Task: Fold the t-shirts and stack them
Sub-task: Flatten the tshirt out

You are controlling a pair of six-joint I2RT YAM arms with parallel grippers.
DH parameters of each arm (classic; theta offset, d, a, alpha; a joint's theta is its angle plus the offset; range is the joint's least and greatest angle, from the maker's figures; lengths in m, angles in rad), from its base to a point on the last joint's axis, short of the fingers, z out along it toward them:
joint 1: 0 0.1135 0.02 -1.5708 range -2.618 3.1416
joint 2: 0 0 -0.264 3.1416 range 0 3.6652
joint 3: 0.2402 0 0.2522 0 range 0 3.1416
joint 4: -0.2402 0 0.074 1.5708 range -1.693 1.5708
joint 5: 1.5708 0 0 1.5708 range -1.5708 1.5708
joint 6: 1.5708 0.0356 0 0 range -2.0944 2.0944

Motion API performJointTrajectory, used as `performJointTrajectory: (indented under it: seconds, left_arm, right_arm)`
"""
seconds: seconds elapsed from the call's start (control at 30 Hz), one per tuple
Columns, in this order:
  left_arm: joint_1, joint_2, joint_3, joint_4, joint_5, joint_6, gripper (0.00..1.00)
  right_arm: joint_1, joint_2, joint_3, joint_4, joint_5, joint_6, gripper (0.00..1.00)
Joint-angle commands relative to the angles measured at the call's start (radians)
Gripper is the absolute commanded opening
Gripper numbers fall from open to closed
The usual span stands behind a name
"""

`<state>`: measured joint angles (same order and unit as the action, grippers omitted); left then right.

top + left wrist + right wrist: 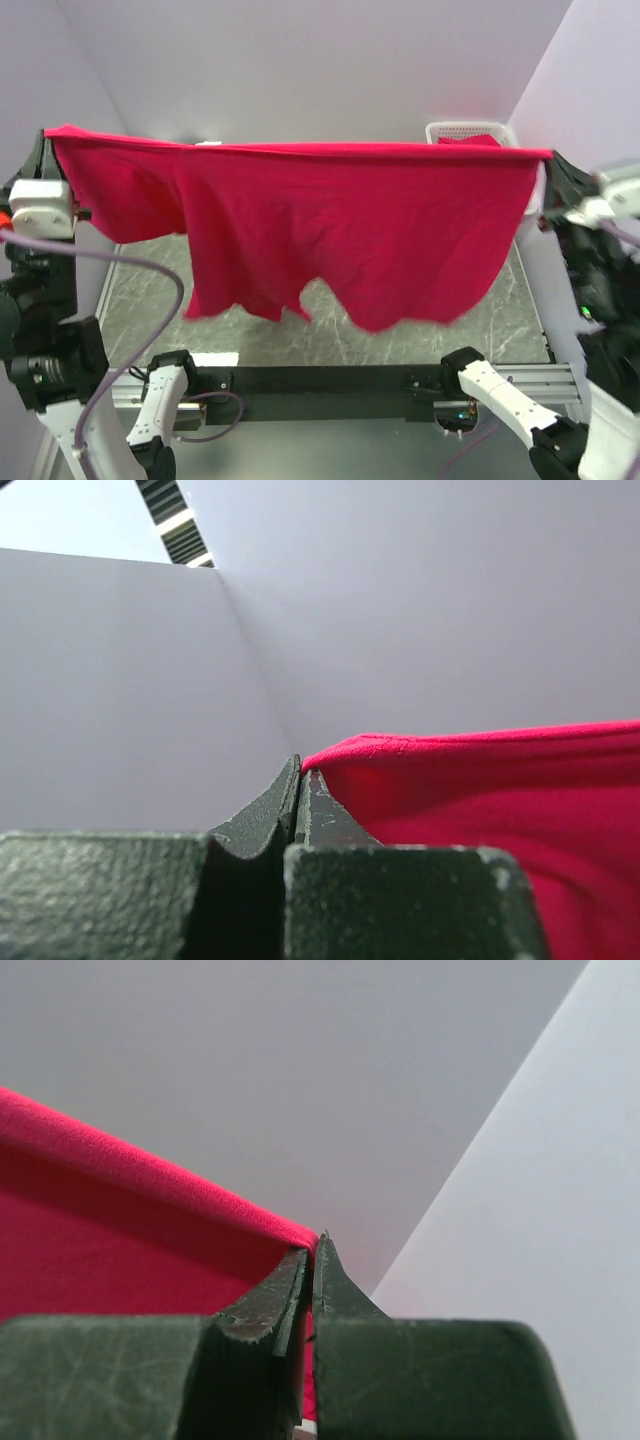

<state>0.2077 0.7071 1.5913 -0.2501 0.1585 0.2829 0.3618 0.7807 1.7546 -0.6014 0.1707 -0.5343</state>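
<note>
Red shirt (340, 230) spread wide in the air, front to the camera, top edge drawn into an almost straight line from the left hand (47, 138) at far left to the right hand (549, 158) at far right. Both hands raised high above the surface (330, 335) and well apart, one at each end of that taut edge. Left hand pressed together on the upper left corner of the shirt: from its own wrist, dark fingers (325, 820) shut tight, red hem caught at their tips, cloth running off to the right. Right hand pinching the opposite corner in the same way: from its wrist, fingers (345, 1295) closed with no gap, folded red edge coming in from the left and ending just at the tips. Below the line, cloth hanging loose and creased, a sleeve drooping near the left end, lower edge uneven and wavy, deepest a little right of centre. Hanging in front of the grey marbled surface; touching it or not, impossible to tell. White lattice basket (495, 129) at the far right corner, only its rim showing above the stretched edge, a red heap (468, 141) inside. Black rail (320, 380) along the near edge between the two arm bases. Pale lilac walls (300, 70) all round.
</note>
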Motion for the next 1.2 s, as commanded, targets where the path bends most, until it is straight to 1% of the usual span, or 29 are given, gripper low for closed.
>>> performJointTrajectory:
  seconds: [0.0, 0.1, 0.17, 0.2, 0.23, 0.3, 0.37, 0.4, 0.47, 0.5, 0.53, 0.57, 0.6, 0.63, 0.67, 0.7, 0.73, 0.77, 0.8, 0.83, 0.87, 0.9, 0.93, 0.97, 1.0, 1.03, 1.07, 1.1, 1.17]
  left_arm:
    - [0.013, 0.106, -0.037, 0.129, -0.166, 0.119, 0.01]
    - [0.013, 0.268, -0.028, 0.159, -0.091, 0.150, 0.01]
    - [0.012, 0.348, -0.017, 0.164, -0.031, 0.151, 0.01]
    - [0.012, 0.424, -0.020, 0.169, 0.031, 0.147, 0.01]
    - [0.007, 0.461, -0.022, 0.167, 0.070, 0.154, 0.01]
    - [-0.037, 0.565, -0.048, 0.187, 0.137, 0.171, 0.01]
    - [-0.103, 0.635, -0.069, 0.192, 0.133, 0.235, 0.01]
    - [-0.164, 0.669, -0.111, 0.240, 0.118, 0.261, 0.01]
    - [-0.200, 0.784, -0.142, 0.313, 0.122, 0.311, 0.01]
    - [-0.244, 0.830, -0.136, 0.342, 0.130, 0.306, 0.01]
    - [-0.255, 0.941, -0.114, 0.382, 0.171, 0.285, 0.01]
    - [-0.272, 1.009, -0.082, 0.390, 0.188, 0.268, 0.01]
    - [-0.278, 1.152, 0.009, 0.403, 0.197, 0.225, 0.01]
    - [-0.284, 1.231, 0.072, 0.414, 0.184, 0.207, 0.01]
    - [-0.294, 1.311, 0.231, 0.411, 0.173, 0.184, 0.01]
    - [-0.295, 1.470, 0.330, 0.393, 0.180, 0.147, 0.05]
    - [-0.297, 1.549, 0.442, 0.314, 0.176, 0.139, 0.08]
    - [-0.306, 1.621, 0.652, 0.284, 0.142, 0.122, 0.10]
    - [-0.306, 1.731, 0.741, 0.260, 0.119, 0.075, 0.21]
    - [-0.306, 1.764, 0.809, 0.218, 0.095, 0.062, 0.35]
    - [-0.304, 1.776, 0.829, 0.221, 0.082, 0.058, 0.43]
    - [-0.304, 1.737, 0.785, 0.242, 0.070, 0.065, 0.54]
    - [-0.301, 1.696, 0.715, 0.291, 0.069, 0.062, 0.67]
    - [-0.294, 1.644, 0.549, 0.367, 0.085, 0.059, 0.89]
    - [-0.288, 1.547, 0.477, 0.380, 0.098, 0.052, 0.97]
    - [-0.280, 1.505, 0.425, 0.377, 0.108, 0.036, 0.97]
    - [-0.259, 1.467, 0.354, 0.362, 0.114, 0.006, 0.96]
    - [-0.245, 1.398, 0.329, 0.298, 0.142, -0.070, 0.94]
    - [-0.209, 1.306, 0.264, 0.198, 0.224, -0.169, 0.88]
  right_arm:
    - [-0.017, 0.126, -0.050, 0.101, 0.133, -0.064, 0.00]
    - [-0.018, 0.209, -0.136, 0.172, 0.141, -0.093, 0.00]
    - [-0.020, 0.265, -0.226, 0.204, 0.145, -0.105, 0.00]
    - [-0.024, 0.282, -0.265, 0.248, 0.147, -0.108, 0.00]
    - [-0.030, 0.316, -0.340, 0.268, 0.141, -0.110, 0.00]
    - [-0.047, 0.354, -0.406, 0.322, 0.122, -0.110, 0.00]
    - [-0.058, 0.419, -0.493, 0.362, 0.107, -0.108, 0.00]
    - [-0.061, 0.446, -0.512, 0.391, 0.102, -0.110, 0.00]
    - [-0.078, 0.532, -0.563, 0.437, 0.098, -0.112, 0.00]
    - [-0.084, 0.567, -0.567, 0.468, 0.096, -0.115, 0.00]
    - [-0.095, 0.636, -0.563, 0.476, 0.099, -0.116, 0.00]
    - [-0.101, 0.673, -0.558, 0.488, 0.105, -0.119, 0.00]
    - [-0.107, 0.710, -0.550, 0.521, 0.111, -0.121, 0.00]
    - [-0.113, 0.782, -0.519, 0.532, 0.121, -0.121, 0.00]
    - [-0.118, 0.828, -0.485, 0.523, 0.153, -0.121, 0.00]
    - [-0.116, 0.869, -0.399, 0.508, 0.171, -0.115, 0.07]
    - [-0.119, 0.944, -0.353, 0.482, 0.185, -0.090, 0.17]
    - [-0.121, 0.980, -0.305, 0.454, 0.208, -0.081, 0.34]
    - [-0.121, 1.008, -0.261, 0.389, 0.226, -0.064, 0.41]
    - [-0.121, 1.046, -0.168, 0.338, 0.216, -0.018, 0.51]
    - [-0.121, 1.052, -0.130, 0.283, 0.198, 0.008, 0.67]
    - [-0.121, 1.049, -0.107, 0.199, 0.150, 0.034, 0.67]
    - [-0.121, 1.033, -0.080, 0.158, 0.118, 0.072, 0.68]
    - [-0.118, 1.022, -0.069, 0.062, 0.074, 0.091, 0.68]
    - [-0.113, 0.994, -0.072, 0.028, 0.003, 0.133, 0.68]
    - [-0.112, 0.983, -0.070, -0.012, -0.049, 0.148, 0.67]
    - [-0.110, 0.977, -0.070, -0.100, -0.092, 0.157, 0.66]
    - [-0.107, 0.970, -0.096, -0.127, -0.146, 0.177, 0.62]
    - [-0.106, 0.942, -0.139, -0.203, -0.203, 0.200, 0.59]
